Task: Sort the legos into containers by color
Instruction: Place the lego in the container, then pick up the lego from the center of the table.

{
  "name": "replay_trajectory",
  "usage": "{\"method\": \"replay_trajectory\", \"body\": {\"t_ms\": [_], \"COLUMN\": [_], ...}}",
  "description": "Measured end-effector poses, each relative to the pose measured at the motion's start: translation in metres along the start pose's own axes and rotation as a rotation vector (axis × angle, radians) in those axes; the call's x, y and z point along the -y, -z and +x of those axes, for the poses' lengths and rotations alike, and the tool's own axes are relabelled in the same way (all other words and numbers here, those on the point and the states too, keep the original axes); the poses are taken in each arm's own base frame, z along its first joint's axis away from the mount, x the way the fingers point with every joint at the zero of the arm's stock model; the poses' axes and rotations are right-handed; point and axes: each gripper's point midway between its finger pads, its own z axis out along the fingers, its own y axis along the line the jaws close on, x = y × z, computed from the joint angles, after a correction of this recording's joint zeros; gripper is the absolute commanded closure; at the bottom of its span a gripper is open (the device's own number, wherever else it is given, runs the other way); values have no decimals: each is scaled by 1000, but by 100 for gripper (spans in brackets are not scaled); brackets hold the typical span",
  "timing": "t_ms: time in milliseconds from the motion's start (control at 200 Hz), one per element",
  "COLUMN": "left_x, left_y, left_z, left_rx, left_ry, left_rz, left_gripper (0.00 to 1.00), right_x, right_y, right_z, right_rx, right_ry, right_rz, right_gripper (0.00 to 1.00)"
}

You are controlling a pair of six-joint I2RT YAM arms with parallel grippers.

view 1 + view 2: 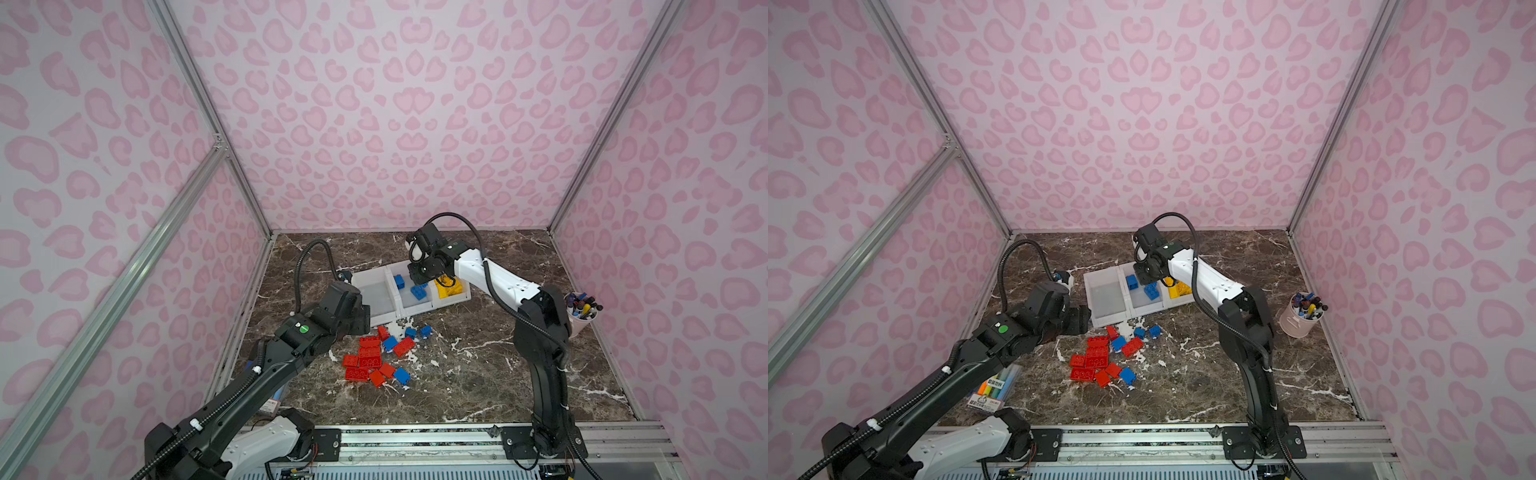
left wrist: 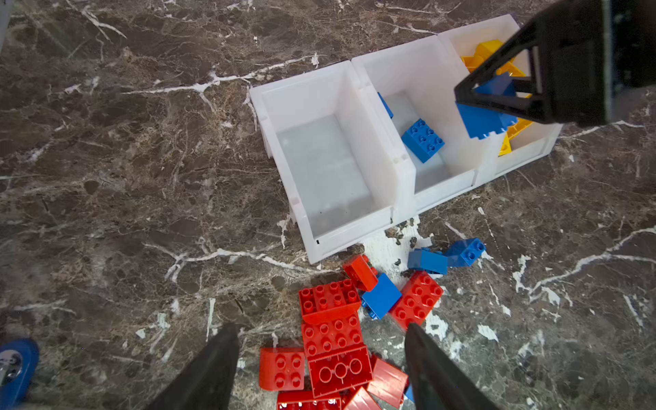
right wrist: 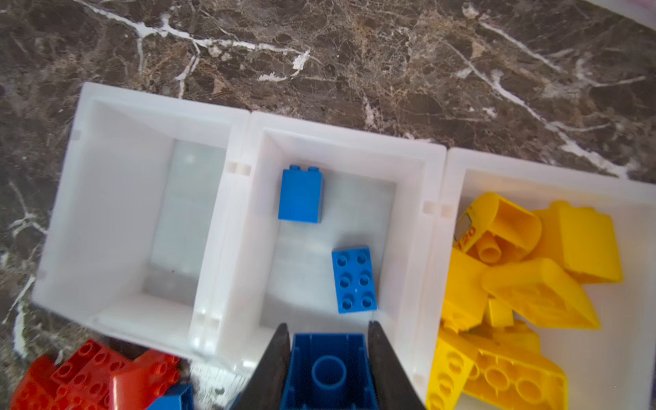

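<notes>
In both top views you get bright, diffuse light. The pink walls glow brightest at centre back and grey off toward the corners, while the marble table sits dimmer. The wide lens splays the aluminium posts outward, and fine detail is soft.

Your wrist views are brighter. The white bins are nearly washed out, with pale glare on their floors. Shadows under the red bricks are faint and soft-edged.

The left gripper shows its fingers as blurred dark wedges. The blue brick pinched in the right gripper is slightly soft too.
</notes>
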Motion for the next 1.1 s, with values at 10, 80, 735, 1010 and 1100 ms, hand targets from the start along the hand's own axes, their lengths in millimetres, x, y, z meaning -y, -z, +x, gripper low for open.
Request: {"method": "replay_trajectory", "body": {"t_ms": [10, 80, 735, 1010, 1100], "left_x": [0, -1, 19, 86, 111], "left_y": [0, 1, -7, -33, -50], "left_z": [0, 3, 29, 31, 31], "left_rx": [0, 0, -93, -173, -203], "left_ry": [2, 12, -34, -274, -354], "left_rz": [0, 4, 92, 161, 177], "left_gripper": [25, 25, 25, 28, 30], "right_x": [0, -1, 8, 57, 73], "right_y": [-3, -18, 20, 126, 147], "right_z": [-1, -7, -26, -2, 27], "right_rx": [-3, -13, 33, 199, 223], "right_ry": [0, -1, -38, -203, -265], "right_rz": [0, 9, 48, 44, 41], "right_gripper": [74, 73, 44, 44, 44]}}
